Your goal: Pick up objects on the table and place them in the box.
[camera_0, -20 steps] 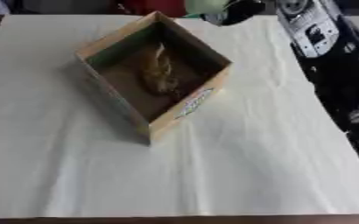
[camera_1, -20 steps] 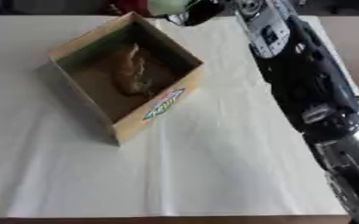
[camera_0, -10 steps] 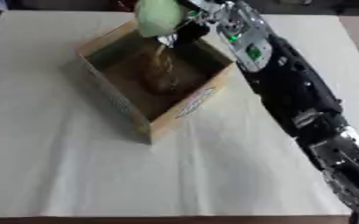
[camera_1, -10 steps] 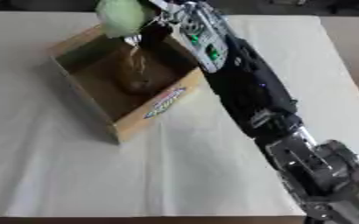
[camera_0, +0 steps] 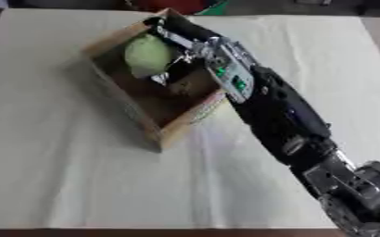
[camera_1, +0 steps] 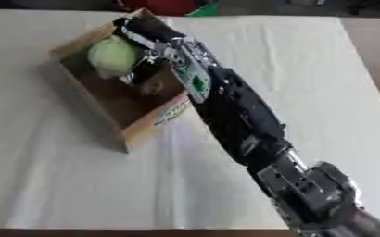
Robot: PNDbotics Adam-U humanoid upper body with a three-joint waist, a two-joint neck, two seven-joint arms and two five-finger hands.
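The black right hand (camera_0: pixel 180 44) has moved over the brown cardboard box (camera_0: pixel 177 132), fingers grasping the round pale green ball (camera_0: pixel 147 56); it can drop it in now.

The box (camera_0: pixel 165 132) is sitting on the table (camera_0: pixel 55 185), toward the far left part of it, turned cornerwise so one corner is pointing at the near edge. The right hand (camera_0: pixel 173 39) is reaching in from the lower right, its arm lying diagonally across the table and over the box's right wall. The hand is hanging over the far part of the box, with a round object (camera_0: pixel 148 56) at its left side, inside the box. A smaller object (camera_1: pixel 152 86) is lying inside the box, just beneath the hand.
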